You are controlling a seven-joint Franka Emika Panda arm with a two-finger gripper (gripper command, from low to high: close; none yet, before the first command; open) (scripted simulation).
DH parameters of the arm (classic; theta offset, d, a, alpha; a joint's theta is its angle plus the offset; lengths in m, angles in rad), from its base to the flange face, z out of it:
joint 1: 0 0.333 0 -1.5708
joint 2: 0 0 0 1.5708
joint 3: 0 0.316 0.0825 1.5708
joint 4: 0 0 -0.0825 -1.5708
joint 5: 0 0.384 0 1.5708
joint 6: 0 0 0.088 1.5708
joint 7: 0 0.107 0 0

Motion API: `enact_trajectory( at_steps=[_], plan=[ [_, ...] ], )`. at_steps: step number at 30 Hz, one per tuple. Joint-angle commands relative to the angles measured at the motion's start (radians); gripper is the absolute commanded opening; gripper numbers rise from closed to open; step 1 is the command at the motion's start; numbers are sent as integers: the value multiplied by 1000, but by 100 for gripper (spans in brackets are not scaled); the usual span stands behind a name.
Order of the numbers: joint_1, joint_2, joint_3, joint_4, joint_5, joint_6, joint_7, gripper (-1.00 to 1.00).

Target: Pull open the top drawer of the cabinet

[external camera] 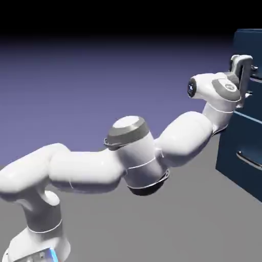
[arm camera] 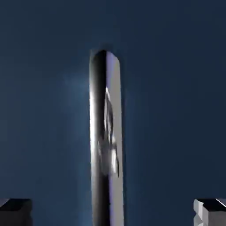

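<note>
Before the top drawer (arm camera: 163, 110), the pincer (arm camera: 113, 212) gapes.

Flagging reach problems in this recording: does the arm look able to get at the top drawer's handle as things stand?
Probably yes: the gripper is open, its fingertips either side of the handle, and nothing visible stands between them.

Grey surface (external camera: 128, 225) carrying robot base (external camera: 38, 243), navy cabinet (external camera: 235, 140).
</note>
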State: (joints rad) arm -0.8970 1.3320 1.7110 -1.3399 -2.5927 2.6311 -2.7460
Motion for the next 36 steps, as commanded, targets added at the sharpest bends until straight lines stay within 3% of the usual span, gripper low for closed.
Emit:
enact_trajectory(
  at_steps=[1, 9, 10, 36],
  plan=[
    [24, 5, -2, 36, 8, 11, -18, 0],
    [199, 40, -13, 305, 63, 96, -151, 0],
    [199, 40, -13, 305, 63, 96, -151, -100],
    [-327, 209, 209, -601, -68, -288, -55, -100]
  ],
)
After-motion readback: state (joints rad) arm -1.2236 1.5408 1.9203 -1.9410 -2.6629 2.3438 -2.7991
